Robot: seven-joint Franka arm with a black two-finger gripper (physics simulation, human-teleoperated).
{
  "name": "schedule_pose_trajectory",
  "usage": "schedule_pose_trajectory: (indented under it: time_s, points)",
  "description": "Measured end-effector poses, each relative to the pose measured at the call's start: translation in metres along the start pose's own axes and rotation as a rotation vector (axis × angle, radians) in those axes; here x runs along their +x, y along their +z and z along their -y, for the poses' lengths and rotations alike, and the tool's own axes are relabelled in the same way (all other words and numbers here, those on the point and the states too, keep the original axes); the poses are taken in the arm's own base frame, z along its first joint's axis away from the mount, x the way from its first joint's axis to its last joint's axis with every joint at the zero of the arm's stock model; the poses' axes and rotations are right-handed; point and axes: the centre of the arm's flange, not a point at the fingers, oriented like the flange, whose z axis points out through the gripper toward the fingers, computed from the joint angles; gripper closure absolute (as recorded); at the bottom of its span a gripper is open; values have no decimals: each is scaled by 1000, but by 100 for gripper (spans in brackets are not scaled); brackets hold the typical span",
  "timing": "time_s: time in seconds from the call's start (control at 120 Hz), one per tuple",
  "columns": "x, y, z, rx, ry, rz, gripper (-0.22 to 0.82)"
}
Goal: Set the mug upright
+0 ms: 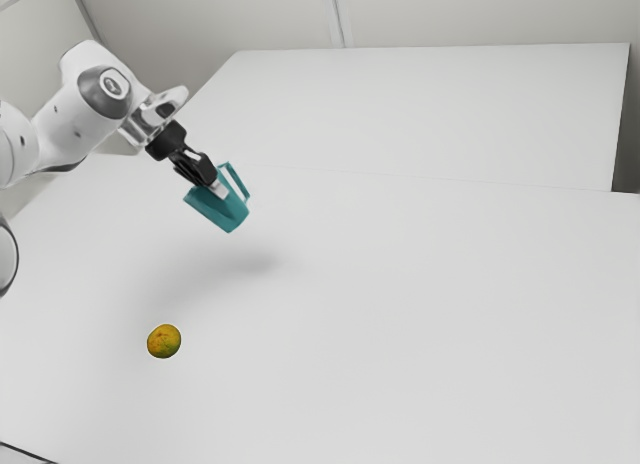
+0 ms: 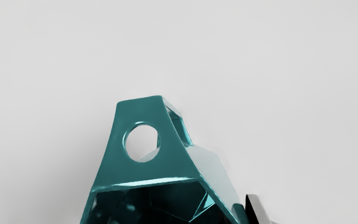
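The gripper (image 1: 217,187) has its jaws clamped on the blue-green mug (image 1: 220,212), which tips over in the air. An orange fruit (image 1: 164,341) sits on the white table (image 1: 400,324).

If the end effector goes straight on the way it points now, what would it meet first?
The end effector holds the teal mug, so the mug would likely lead and meet the white table first; the shadow suggests a gap, but its depth is unclear.
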Motion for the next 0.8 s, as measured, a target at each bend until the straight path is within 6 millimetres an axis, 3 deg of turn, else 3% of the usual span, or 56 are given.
schedule_pose_trajectory:
  time_s: [0.1, 0.375, 0.733, 0.8]
  points:
    - [8, 8, 2, 162, 15, 130, 78]
    - [20, 75, 40, 403, -81, 223, 78]
    - [26, 84, 48, 555, -172, 144, 78]
    - [23, 90, 49, 555, -197, 140, 63]
